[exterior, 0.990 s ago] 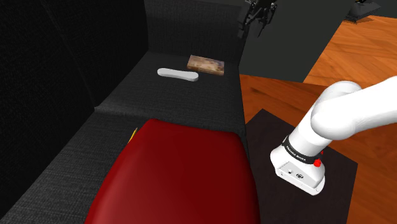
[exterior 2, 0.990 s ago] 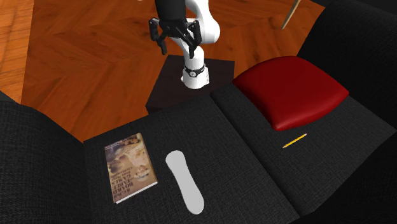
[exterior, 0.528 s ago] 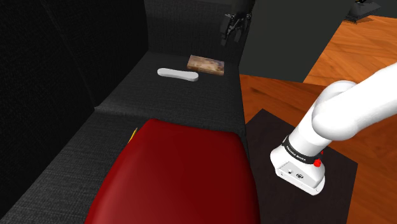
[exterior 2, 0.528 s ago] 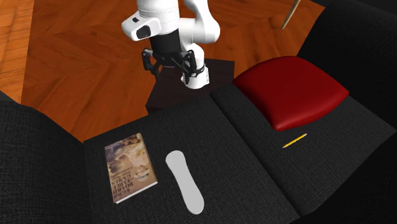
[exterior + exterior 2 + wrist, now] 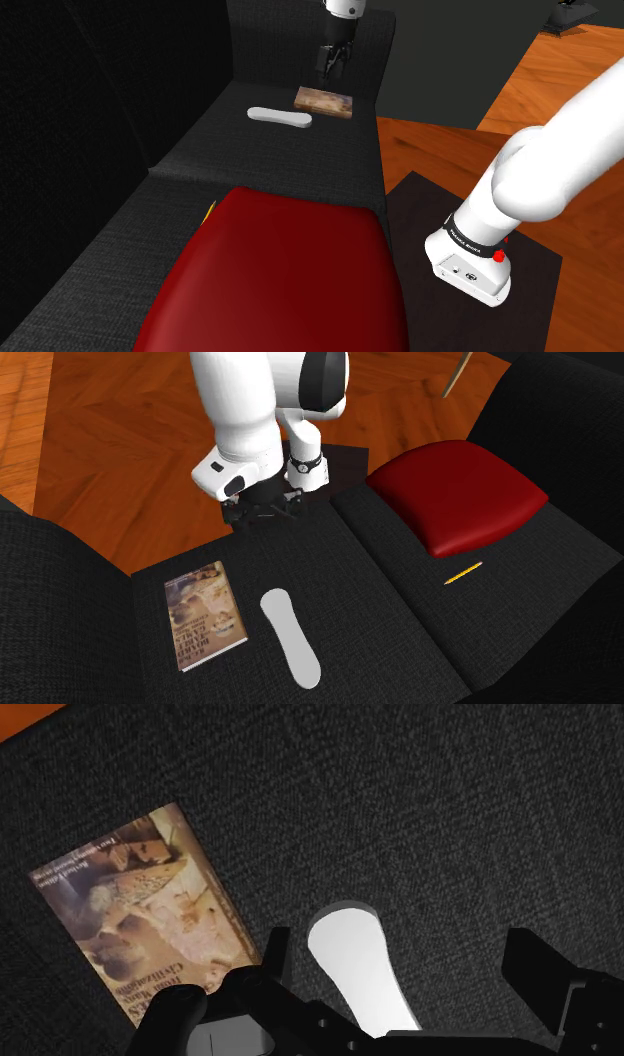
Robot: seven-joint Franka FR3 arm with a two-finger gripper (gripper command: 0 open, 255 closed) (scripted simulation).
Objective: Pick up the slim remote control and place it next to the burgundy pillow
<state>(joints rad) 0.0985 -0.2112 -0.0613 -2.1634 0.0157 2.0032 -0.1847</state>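
We see our gripper (image 5: 400, 949) hanging above the sofa seat (image 5: 300, 150) near the book (image 5: 140, 919), its 2 fingers (image 5: 272, 966) spread wide and holding nothing. The white remote (image 5: 350, 964) lies flat on the seat just beside the book, along its long edge, its rounded end showing between the fingers. The dark red pillow (image 5: 455, 492) rests well apart from the book.

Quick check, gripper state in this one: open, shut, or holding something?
Gripper: open, holding nothing. The white remote shows between its fingers, not clasped.
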